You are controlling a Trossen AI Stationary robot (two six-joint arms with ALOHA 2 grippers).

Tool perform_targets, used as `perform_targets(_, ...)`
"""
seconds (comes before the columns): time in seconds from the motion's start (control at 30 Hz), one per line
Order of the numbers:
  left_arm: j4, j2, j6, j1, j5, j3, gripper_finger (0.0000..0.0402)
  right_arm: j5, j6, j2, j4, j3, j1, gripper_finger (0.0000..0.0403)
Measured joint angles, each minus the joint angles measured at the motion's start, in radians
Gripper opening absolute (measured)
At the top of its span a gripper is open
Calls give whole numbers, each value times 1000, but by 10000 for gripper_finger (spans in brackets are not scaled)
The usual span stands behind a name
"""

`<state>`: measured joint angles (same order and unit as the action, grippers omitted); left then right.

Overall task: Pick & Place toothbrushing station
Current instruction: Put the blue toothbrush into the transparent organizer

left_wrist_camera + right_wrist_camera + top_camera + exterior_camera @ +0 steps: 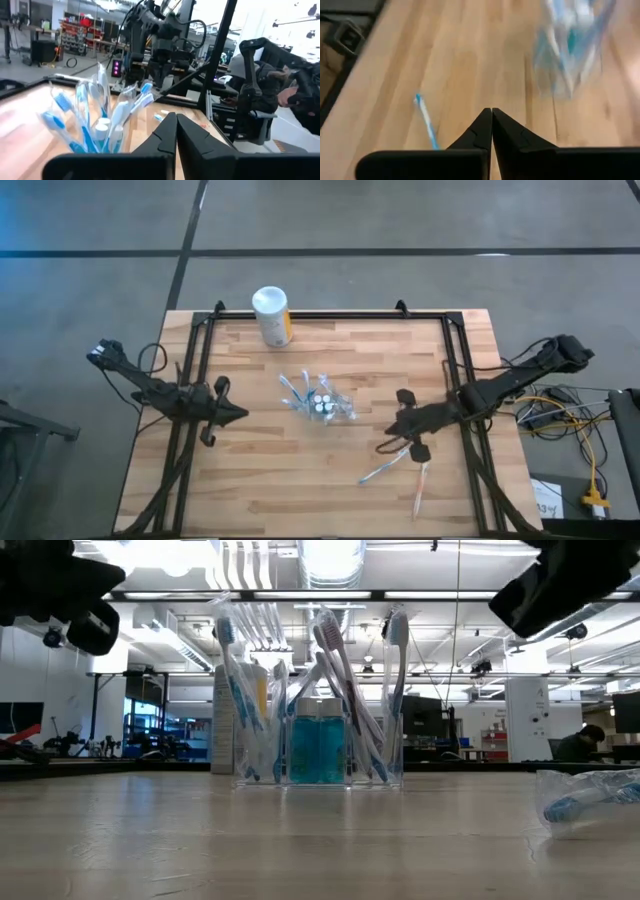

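A clear cup (320, 403) stands upright near the table's middle, holding several white and light-blue toothbrushes (335, 670) and teal tubes (318, 745) with white caps. Two more toothbrushes (383, 471) (421, 488) lie flat on the wood toward the near right; one shows in the right wrist view (425, 122). My left gripper (243, 414) is shut, points level toward the cup from the table's left, and stops short of it (175, 116). My right gripper (390, 430) is shut and slants down from the right, between the cup and the loose toothbrushes (491, 111).
A white canister with a yellow label (272, 316) stands at the far edge, left of the cup. A black frame (330, 315) runs along the table's far side and both flanks. Bare wood lies at the near left (230, 490).
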<state>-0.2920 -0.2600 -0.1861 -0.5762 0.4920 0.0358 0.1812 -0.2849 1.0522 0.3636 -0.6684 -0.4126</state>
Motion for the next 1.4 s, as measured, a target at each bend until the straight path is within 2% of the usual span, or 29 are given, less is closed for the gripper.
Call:
perform_targets(0.1, -3, -2, -35, 0, 2, 0, 17, 0, -159, 51, 116, -79, -34, 8)
perform_targets(0.17, -3, -3, -45, 0, 4, -2, 16, -46, -210, 91, 156, -97, -70, 8)
perform_targets(0.4, 0, -4, -85, -1, 3, -7, 14, -268, -342, 274, 158, -100, -174, 8)
perform_targets(0.57, 0, -4, -97, -1, 3, -7, 13, -305, -378, 401, 157, -100, -185, 8)
perform_targets(0.7, 0, -4, -97, -1, 3, -7, 14, -245, -382, 481, 176, -100, -149, 8)
perform_targets(0.8, 1, -4, -97, -1, 3, -7, 12, -185, -405, 521, 254, -100, -94, 8)
perform_targets(1.0, 2, -4, -85, 0, 3, -7, 11, 125, -384, 512, 346, -97, 17, 8)
perform_targets(1.1, 2, -4, -83, 0, 4, -7, 10, 193, -327, 459, 346, -95, 60, 8)
perform_targets(1.2, 3, -6, -86, 0, 3, -7, 10, 190, -291, 392, 342, -96, 88, 8)
perform_targets(1.3, 5, -6, -99, -1, 3, -8, 12, 172, -324, 306, 334, -96, 94, 8)
perform_targets(1.4, 19, -6, -105, -1, 3, -9, 11, 58, -340, 223, 286, -96, 80, 8)
